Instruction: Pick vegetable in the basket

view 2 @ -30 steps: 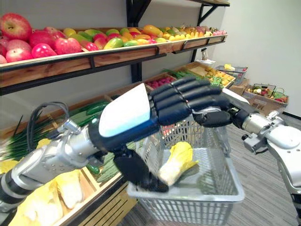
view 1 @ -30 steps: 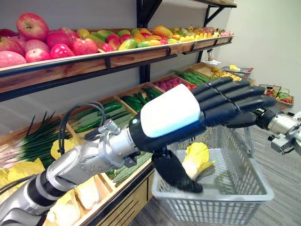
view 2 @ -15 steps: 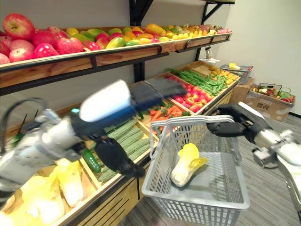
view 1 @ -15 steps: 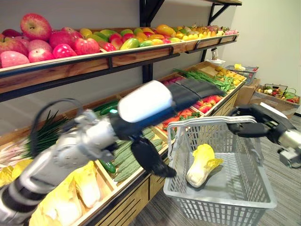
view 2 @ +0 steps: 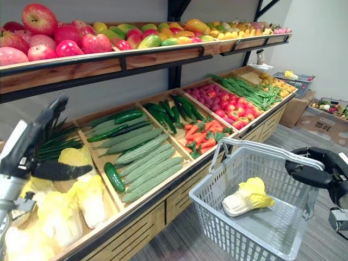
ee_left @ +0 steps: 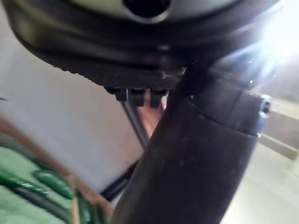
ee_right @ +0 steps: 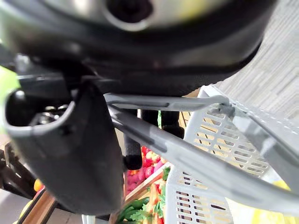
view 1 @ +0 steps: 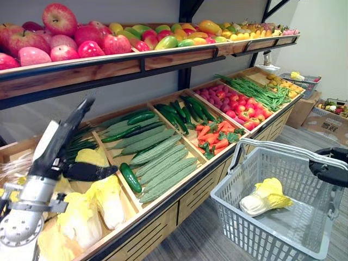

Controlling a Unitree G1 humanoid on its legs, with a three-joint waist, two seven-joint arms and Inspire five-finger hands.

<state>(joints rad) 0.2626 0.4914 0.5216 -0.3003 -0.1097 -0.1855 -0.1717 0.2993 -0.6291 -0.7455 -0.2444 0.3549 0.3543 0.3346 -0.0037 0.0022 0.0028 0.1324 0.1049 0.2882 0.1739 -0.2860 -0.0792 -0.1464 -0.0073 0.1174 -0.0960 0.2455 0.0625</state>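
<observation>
At the lower right of the frame, the robot's right hand (view 1: 330,166) is curling its fingers round the grey bar handle (view 1: 274,148) of a grey plastic mesh shopping basket (view 1: 247,231), carrying it in front of the wooden produce stand. The right wrist view is showing that bar running through the closed fingers. A pale yellow-and-white leafy cabbage (view 1: 265,197) is lying on its side on the basket's floor, near the middle. At the left edge, the left hand (view 1: 58,142) is hovering with fingers straight and thumb stuck out, holding nothing, just above the lower-left bin of similar yellow cabbages (view 1: 100,204).

As I judge it, the whole load is hanging from one grip. If the handle slides along or out of those fingers, the basket could tip and spill the cabbage. Should the left hand be going down for another head, its outstretched thumb is risking a knock against the dark green cucumber (view 1: 130,178) lying on the divider just beside that bin. The heads are also packed closely, so a neighbour may be dragged out too.
</observation>
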